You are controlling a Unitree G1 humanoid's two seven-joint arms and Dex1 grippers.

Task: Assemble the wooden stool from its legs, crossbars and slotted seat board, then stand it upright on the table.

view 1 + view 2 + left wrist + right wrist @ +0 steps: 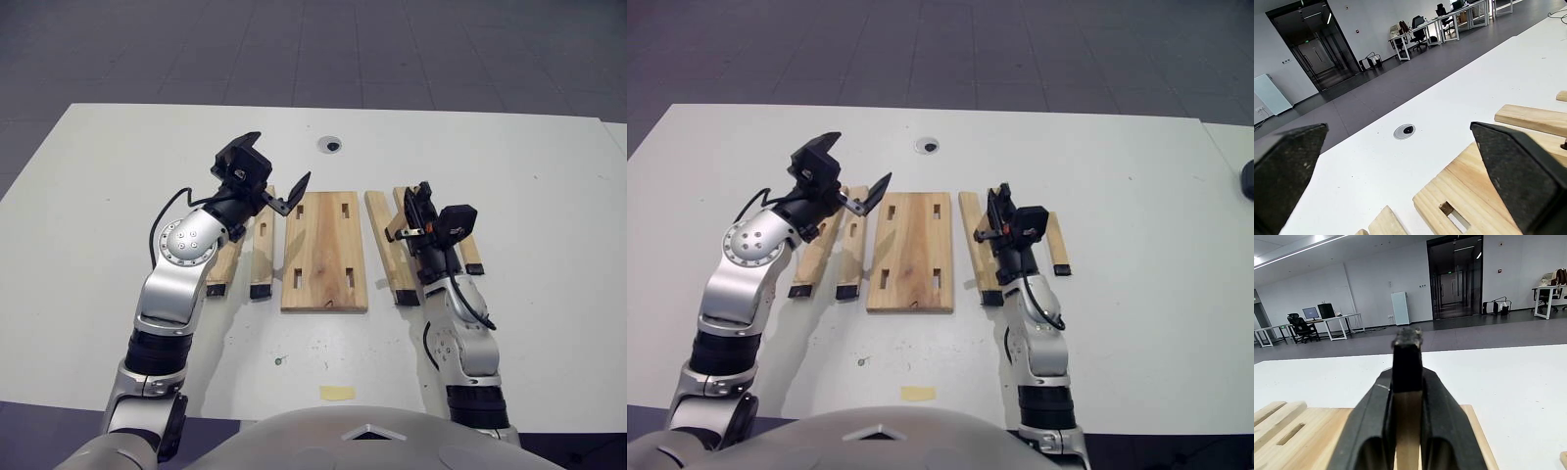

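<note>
The slotted seat board [324, 251] lies flat at the table's middle. Two wooden legs [262, 245] with black ends lie side by side left of it. My left gripper [274, 168] hangs open above their far ends, near the board's far left corner, holding nothing; its dark fingers [1518, 166] stand wide apart. Right of the board lies another leg [390, 250], and a shorter piece [470, 250] lies farther right. Between these, my right gripper [419, 201] is shut on a wooden leg [1407, 431], low over the table.
A round cable port [332, 145] sits in the white table [118, 176] beyond the board. A yellow tape scrap [337, 393] lies near the front edge. A dark object [1246, 181] shows at the far right edge.
</note>
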